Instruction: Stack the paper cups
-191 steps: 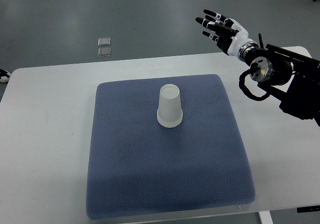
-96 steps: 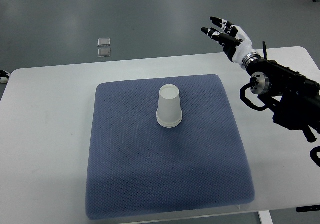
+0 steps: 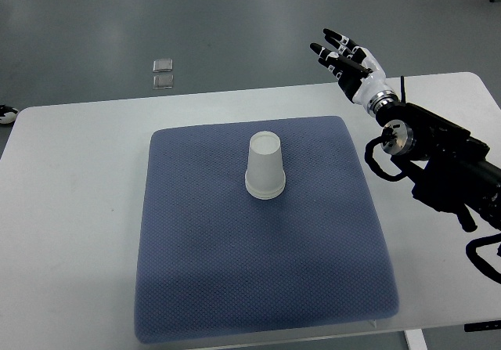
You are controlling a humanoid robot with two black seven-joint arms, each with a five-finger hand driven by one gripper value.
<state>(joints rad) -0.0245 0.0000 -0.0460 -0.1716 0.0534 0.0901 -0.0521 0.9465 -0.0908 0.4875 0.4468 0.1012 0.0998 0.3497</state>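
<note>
Empty right hand (image 3: 350, 55) (fingers spread) touches nothing.

I see the cup (image 3: 265, 167) upside down mid-mat (image 3: 196, 287), mat on the worktop (image 3: 70, 209), right hand (image 3: 349, 55) beyond its far-right corner.

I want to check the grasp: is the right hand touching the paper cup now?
Apart. The top view shows the right hand open beyond the table's far edge, with bare blue mat and table between it and the upside-down paper cup.

White robot hand (image 3: 352, 55), black finger segments; black arm (image 3: 446, 162), looped cable (image 3: 376, 162).
</note>
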